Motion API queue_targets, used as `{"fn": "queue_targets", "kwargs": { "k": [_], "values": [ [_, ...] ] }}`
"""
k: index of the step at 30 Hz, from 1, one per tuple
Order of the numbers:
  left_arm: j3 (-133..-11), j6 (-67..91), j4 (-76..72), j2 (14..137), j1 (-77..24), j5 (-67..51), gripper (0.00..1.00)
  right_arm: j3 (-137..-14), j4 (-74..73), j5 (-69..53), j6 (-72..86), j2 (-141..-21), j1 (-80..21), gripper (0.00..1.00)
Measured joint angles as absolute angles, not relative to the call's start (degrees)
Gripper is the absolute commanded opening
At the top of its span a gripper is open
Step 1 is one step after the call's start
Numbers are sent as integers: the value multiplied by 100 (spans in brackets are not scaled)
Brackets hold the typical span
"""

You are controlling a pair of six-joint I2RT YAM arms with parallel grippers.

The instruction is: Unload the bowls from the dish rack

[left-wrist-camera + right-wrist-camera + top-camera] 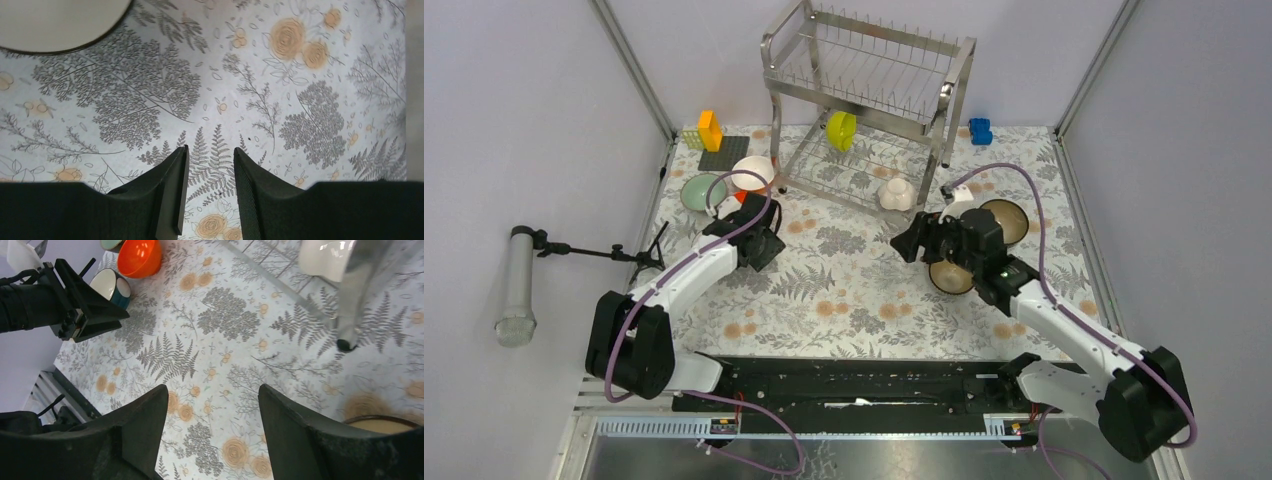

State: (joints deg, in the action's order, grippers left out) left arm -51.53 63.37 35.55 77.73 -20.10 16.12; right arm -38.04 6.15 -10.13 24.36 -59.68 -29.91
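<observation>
One dish rack (864, 80) stands at the far side of the bench (844, 300). Its lower tier holds two bowls: a yellow-green bowl (841, 131) on edge and a lobed white bowl (896, 193) at the near right corner.

Six more sit on the bench. A pale green bowl (700, 192), a plain white bowl (752, 172), an orange-red bowl (137, 257) and a blue bowl (114, 286) are at the left. A brown-gold bowl (1007, 218) and a second brown-gold bowl (949, 278) are at the right.

The left tool (207, 192) reaches low beside the left cluster, its jaws partly apart and empty. The right tool (214, 430) points past a rack leg (352, 310), spread wide and empty.

One orange block (710, 130) and one blue block (980, 130) flank the rack.
</observation>
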Motion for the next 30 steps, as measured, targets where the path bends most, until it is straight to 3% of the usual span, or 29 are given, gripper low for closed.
{"fn": "queue_targets", "kwargs": {
  "k": [11,21,30],
  "values": [
    [-4993,5256,2808,7481,-2630,1787,42,-4106,2082,-1199,3321,-7747,-3621,69],
    [-4348,4978,2375,6683,-2641,2324,40,-5581,3511,-1726,4829,-10001,-3651,61],
    [-3607,4971,1896,6090,-2646,2685,40,-7083,3979,-1758,5516,-11609,-3793,61]
  ]
}}
